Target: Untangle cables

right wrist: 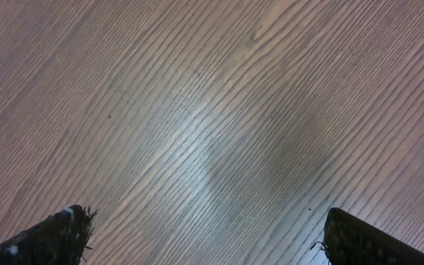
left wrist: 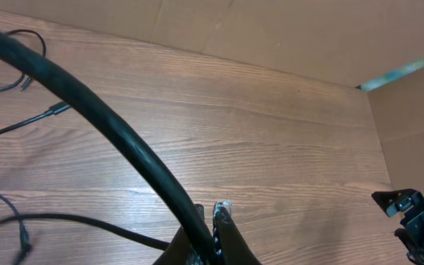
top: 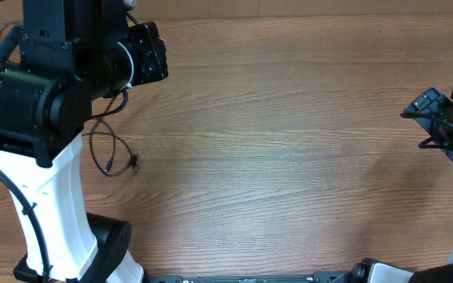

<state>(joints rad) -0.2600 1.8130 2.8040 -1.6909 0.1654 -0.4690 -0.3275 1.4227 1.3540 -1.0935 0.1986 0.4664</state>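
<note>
In the left wrist view my left gripper (left wrist: 213,215) is shut on a black cable (left wrist: 101,121). The cable runs from the jaws up to the top left, close to the camera. More thin black cables (left wrist: 9,44) lie on the wood at the left, one with a small plug end (left wrist: 57,111). From overhead a thin cable loop (top: 101,149) with two plug ends lies beside my left arm (top: 93,63), which hides its own fingers. My right gripper (right wrist: 208,228) is open and empty at the far right (top: 429,110).
The wooden table (top: 289,157) fills the view. A cardboard wall (left wrist: 271,29) stands along its far edge. The left arm's white base (top: 61,212) stands at the front left.
</note>
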